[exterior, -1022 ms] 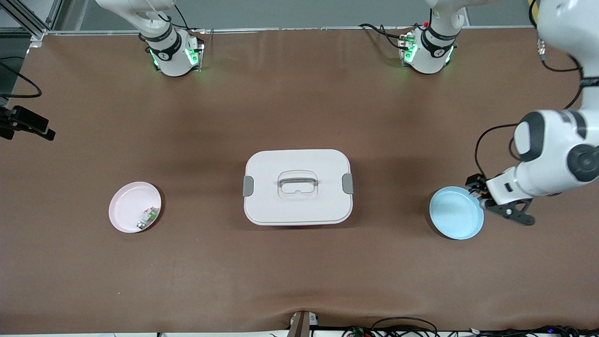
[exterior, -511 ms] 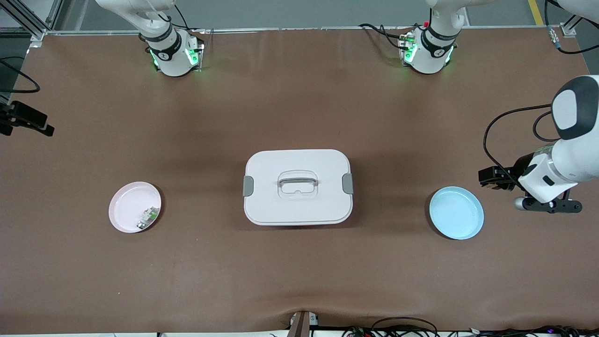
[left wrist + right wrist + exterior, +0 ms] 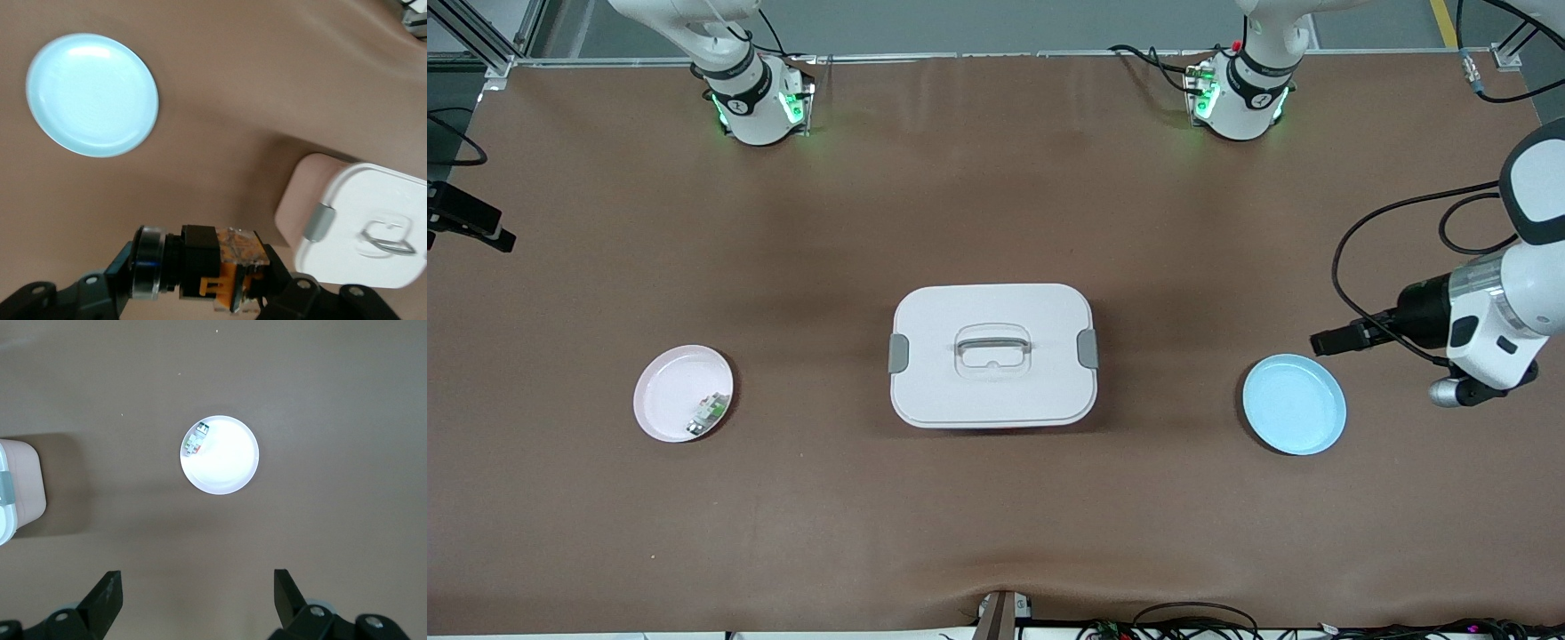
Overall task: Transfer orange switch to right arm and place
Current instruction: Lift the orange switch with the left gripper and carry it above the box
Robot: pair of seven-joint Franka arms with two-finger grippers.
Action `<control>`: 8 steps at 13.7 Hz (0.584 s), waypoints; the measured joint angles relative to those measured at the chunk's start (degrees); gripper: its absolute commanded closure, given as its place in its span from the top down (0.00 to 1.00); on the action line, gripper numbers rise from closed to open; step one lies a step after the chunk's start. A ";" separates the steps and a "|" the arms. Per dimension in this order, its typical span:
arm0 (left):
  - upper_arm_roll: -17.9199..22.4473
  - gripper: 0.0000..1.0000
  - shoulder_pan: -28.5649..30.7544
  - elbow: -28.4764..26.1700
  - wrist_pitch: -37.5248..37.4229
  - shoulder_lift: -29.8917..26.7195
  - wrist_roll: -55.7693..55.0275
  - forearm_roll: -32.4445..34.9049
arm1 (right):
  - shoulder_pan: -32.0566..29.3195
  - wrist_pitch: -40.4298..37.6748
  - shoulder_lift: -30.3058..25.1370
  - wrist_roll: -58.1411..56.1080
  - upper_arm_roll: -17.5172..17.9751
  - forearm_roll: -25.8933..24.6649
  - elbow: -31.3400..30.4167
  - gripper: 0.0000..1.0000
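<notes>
My left gripper point(image 3: 200, 270) is shut on the orange switch point(image 3: 230, 257), a black block with an orange part and a ringed round end, which lies sideways between the jaws. In the front view the left gripper point(image 3: 1327, 341) hangs in the air over the table just beside the empty light blue plate point(image 3: 1294, 416), which also shows in the left wrist view point(image 3: 92, 95). My right gripper point(image 3: 198, 587) is open and empty, high over the table near the pink plate point(image 3: 227, 467).
A white lidded box with a handle point(image 3: 992, 354) stands mid-table between the two plates. The pink plate point(image 3: 671, 391), toward the right arm's end, holds a small white-and-green component point(image 3: 710, 412). Cables trail from the left wrist.
My left gripper has risen from the blue plate's rim and moved off it toward the left arm's end, turning its fingers sideways. The blue plate has stayed empty.
</notes>
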 measured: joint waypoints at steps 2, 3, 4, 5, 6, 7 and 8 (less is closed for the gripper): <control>-2.17 0.28 -0.08 0.01 0.00 0.00 -3.86 -2.23 | -0.59 0.07 0.00 0.18 -0.10 0.00 0.17 1.00; -3.19 0.28 -0.10 0.01 0.03 0.00 -5.75 -3.26 | -1.63 0.11 0.00 0.19 -0.11 0.26 0.16 1.00; -4.09 0.28 -0.13 0.02 0.17 0.00 -7.80 -4.51 | -2.92 0.09 0.00 0.07 -0.13 1.08 0.17 1.00; -4.96 0.28 -0.11 0.05 0.55 0.00 -9.63 -5.76 | -4.12 0.05 0.00 -0.11 -0.15 2.04 0.16 1.00; -6.03 0.28 -0.10 0.06 1.49 0.00 -11.50 -7.12 | -5.23 0.05 0.00 -0.83 -0.16 2.69 0.15 1.00; -7.28 0.28 -0.11 0.07 2.83 0.00 -13.83 -8.47 | -5.98 0.18 0.01 -2.14 -0.15 3.16 0.14 1.00; -8.56 0.28 -0.15 0.07 4.24 0.00 -16.61 -9.73 | -6.23 0.64 0.01 -3.30 -0.15 3.43 0.15 1.00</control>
